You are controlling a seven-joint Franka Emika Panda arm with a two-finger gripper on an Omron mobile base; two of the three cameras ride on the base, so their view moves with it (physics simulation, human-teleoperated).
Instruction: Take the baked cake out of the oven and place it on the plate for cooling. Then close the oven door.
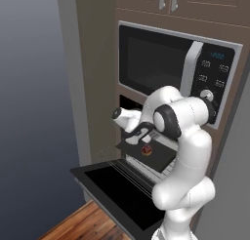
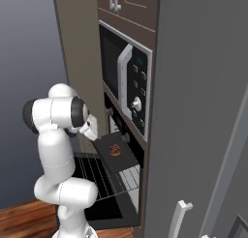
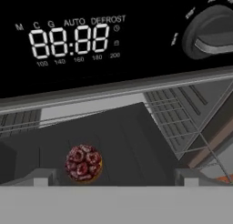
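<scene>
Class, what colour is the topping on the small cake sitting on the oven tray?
Dark red on the cake, clearest in the hand view.

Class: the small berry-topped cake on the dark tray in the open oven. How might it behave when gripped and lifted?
The cake looks small, so probably light. Its lumpy berry top suggests it is soft and could crush. It sits loose on the flat tray, so a nudge may slide it.

cake [image 3: 83, 162]: small, red-topped, on dark tray | oven door [image 1: 117, 191]: dropped open

arm [image 1: 188, 151]: folded, reaching forward | tool [image 3: 113, 176]: jaws wide apart, empty
</scene>
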